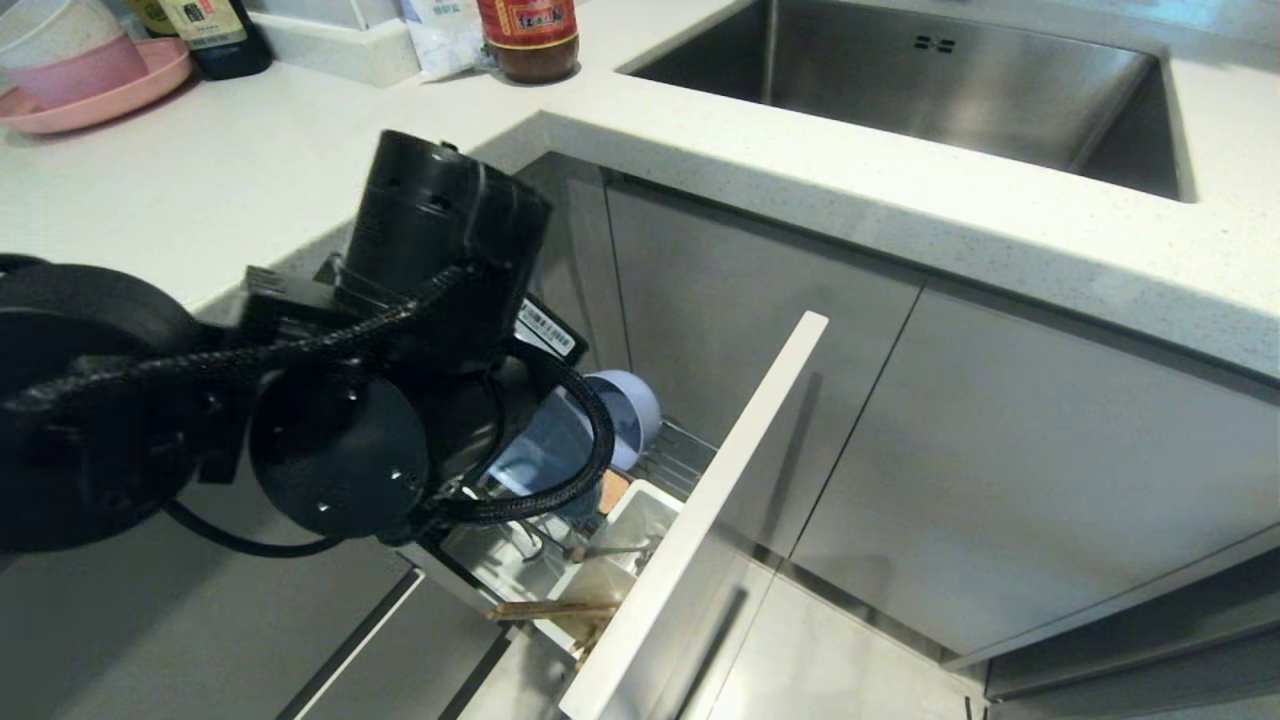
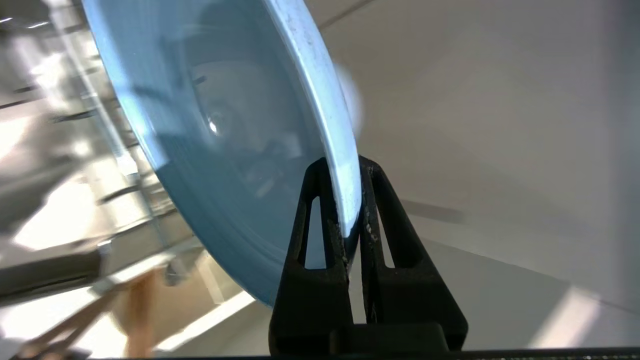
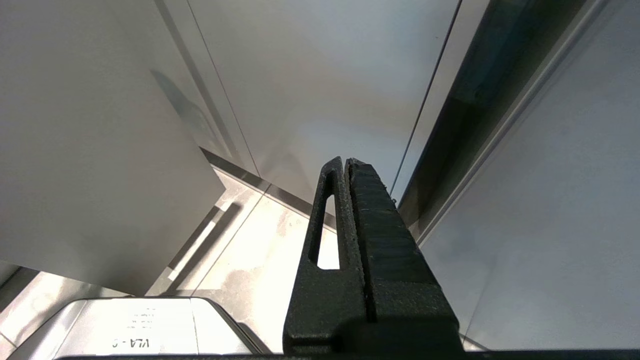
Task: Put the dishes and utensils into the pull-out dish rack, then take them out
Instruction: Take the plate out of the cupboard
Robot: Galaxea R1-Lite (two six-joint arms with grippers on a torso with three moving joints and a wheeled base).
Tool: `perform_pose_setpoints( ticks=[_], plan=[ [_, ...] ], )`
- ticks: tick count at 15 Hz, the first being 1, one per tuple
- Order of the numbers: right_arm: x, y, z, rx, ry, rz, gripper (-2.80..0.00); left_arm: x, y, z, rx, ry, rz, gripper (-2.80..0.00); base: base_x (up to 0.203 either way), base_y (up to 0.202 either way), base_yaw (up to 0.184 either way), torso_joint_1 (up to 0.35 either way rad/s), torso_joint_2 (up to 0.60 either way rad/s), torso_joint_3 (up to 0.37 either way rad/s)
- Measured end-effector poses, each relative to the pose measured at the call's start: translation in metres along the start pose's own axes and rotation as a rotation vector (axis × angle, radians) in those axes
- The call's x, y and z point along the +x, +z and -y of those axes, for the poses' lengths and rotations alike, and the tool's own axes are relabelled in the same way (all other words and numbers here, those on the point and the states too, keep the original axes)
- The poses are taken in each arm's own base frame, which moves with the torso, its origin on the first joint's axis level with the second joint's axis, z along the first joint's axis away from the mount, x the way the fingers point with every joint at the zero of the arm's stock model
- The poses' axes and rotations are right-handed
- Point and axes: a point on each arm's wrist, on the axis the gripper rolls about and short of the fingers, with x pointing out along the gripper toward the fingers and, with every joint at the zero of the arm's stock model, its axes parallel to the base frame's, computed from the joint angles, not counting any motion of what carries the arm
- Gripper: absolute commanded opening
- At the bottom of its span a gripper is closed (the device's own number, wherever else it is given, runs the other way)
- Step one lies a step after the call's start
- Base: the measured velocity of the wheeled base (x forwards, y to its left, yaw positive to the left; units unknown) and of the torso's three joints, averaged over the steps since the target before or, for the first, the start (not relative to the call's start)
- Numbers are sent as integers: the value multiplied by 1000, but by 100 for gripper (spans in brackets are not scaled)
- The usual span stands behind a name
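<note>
The left arm is blocking most of the pull-out dish rack (image 1: pixel 668 452) in the head view, hiding the left end effector (image 2: pixel 345 200), which is clamping the rim of the light blue plate (image 2: pixel 225 125). Just beyond it the bowl (image 1: pixel 628 405) is peeking out; below, chopsticks (image 1: pixel 550 608) and spoon (image 1: pixel 605 549) are sitting in the cutlery cup (image 1: pixel 640 520). The right end effector (image 3: pixel 346 165) is hanging pressed together by the cabinets.

A white speckled tabletop (image 1: pixel 300 150) wraps an inside corner, with a stainless steel sink (image 1: pixel 930 90) sunk into it. Below the sink hang flat grey cabinet doors (image 1: pixel 1000 470). Under those doors lies pale glossy floor (image 1: pixel 830 660). Left of the sink stand a brown jar (image 1: pixel 530 35) and dark bottle (image 1: pixel 220 35)
</note>
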Motion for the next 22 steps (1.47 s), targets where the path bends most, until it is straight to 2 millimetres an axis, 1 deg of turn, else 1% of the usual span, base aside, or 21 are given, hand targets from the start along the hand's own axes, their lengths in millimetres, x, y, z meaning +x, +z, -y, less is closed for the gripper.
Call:
perform_pose_setpoints(
  ticks=[3,6,10,12,14,15,17,22],
  plan=[
    [0,0,0,0,0,0,-280,-33,16,8,-9,-122,-6,-280,0,0,0,0,0,0],
    [0,0,0,0,0,0,-280,-70,41,14,-33,-280,17,-280,0,0,0,0,0,0],
    [0,0,0,0,0,0,-280,-117,89,13,-83,-496,120,-280,0,0,0,0,0,0],
    [0,0,0,0,0,0,-280,-137,115,9,-101,-604,206,-280,0,0,0,0,0,0],
    [0,0,0,0,0,0,-280,-154,137,2,-103,-697,296,-280,0,0,0,0,0,0],
    [0,0,0,0,0,-1,-280,-159,146,-2,-88,-714,346,-280,0,0,0,0,0,0],
    [0,0,0,0,0,0,-280,-163,161,-11,-37,-696,447,-280,0,0,0,0,0,0],
    [0,0,0,0,0,0,-280,-169,194,-38,185,-601,720,-280,0,0,0,0,0,0]
  ],
)
